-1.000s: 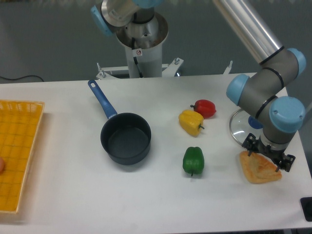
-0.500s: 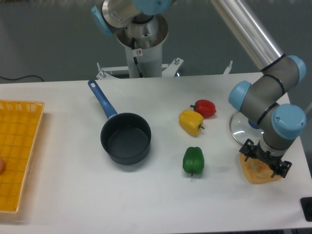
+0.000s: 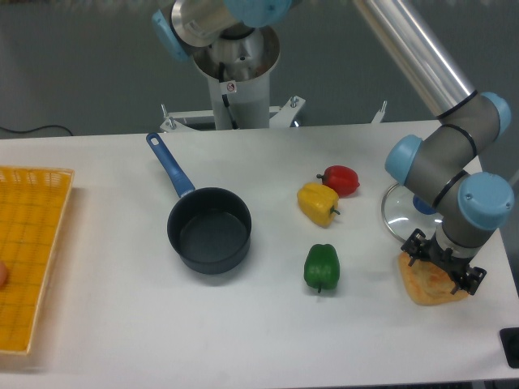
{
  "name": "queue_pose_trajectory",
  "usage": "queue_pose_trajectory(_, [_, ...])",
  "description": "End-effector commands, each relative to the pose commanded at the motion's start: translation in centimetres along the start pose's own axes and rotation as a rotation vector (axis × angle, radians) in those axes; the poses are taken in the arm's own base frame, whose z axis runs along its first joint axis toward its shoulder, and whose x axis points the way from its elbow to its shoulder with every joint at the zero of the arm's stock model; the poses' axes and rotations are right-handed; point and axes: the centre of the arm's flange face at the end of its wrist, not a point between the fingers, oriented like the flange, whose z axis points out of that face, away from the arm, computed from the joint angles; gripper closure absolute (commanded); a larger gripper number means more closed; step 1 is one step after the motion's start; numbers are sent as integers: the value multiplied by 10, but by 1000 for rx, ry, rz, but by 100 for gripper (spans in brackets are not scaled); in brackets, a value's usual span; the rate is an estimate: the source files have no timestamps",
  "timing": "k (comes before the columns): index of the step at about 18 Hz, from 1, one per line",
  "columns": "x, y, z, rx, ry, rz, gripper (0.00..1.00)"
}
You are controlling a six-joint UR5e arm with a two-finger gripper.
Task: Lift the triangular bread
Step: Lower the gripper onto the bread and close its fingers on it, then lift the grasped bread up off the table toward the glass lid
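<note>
The triangular bread (image 3: 428, 284) lies flat near the right edge of the worktop (image 3: 268, 332), just in front of a glass lid (image 3: 401, 212). The claw (image 3: 443, 268) sits directly on top of it, pointing straight down, probably so its fingers can straddle the flat pastry; they have not closed on it.

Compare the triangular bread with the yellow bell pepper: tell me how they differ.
The triangular bread is flat with rounded corners; the yellow bell pepper is plump and blocky, with a dark stem. The bread is golden-orange with a paler crust; the pepper is plain bright yellow. The bread lies by the table's right edge directly under the hand; the pepper sits clear of the arm, beside the red pepper. Both rest on the white table.
</note>
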Motion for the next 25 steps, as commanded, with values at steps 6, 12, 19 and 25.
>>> queue_pose_trajectory(6, [1,1,4,-5,5,1,31])
queue_pose_trajectory(12, [2,1,-2,-8,-1,-2,90])
queue_pose_trajectory(19, [6,-1,-8,-5,-4,-11,100])
queue_pose_trajectory(25, [25,-2,-29,-10,-3,-8,100])
